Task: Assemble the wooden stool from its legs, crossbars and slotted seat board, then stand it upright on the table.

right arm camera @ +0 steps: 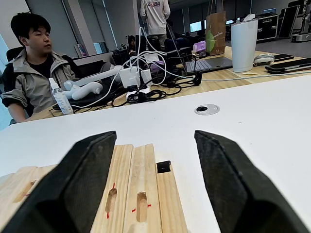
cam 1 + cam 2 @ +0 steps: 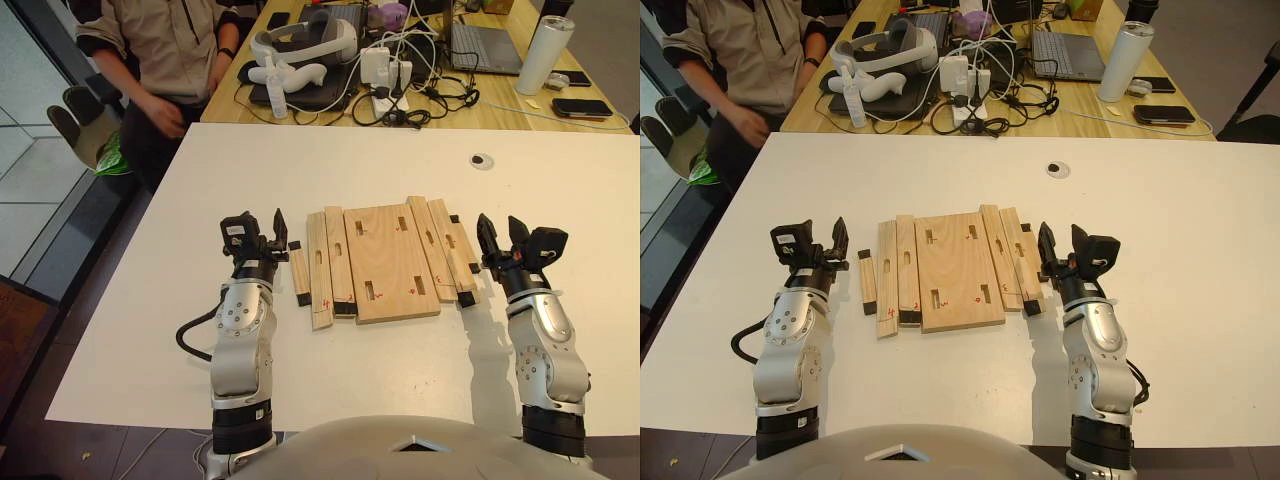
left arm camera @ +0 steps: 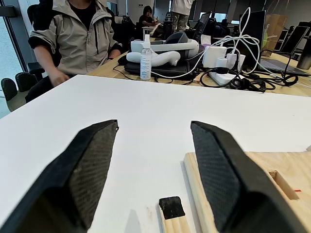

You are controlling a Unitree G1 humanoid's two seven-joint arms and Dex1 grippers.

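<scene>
both head cameras look forward and down over the same white counter, while each wrist camera sits low, close behind the left end effector or right end effector, facing across the shared wooden boards.

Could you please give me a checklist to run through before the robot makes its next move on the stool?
1. Left gripper open and empty: ok.
2. Right gripper open and empty: ok.
3. Seat board flat, slots up: ok.
4. Short bar beside left gripper, free to grasp: ok.
5. Full set of parts present: cannot tell; slats lie packed beside the board.
6. Parts joined: not ok.
</scene>
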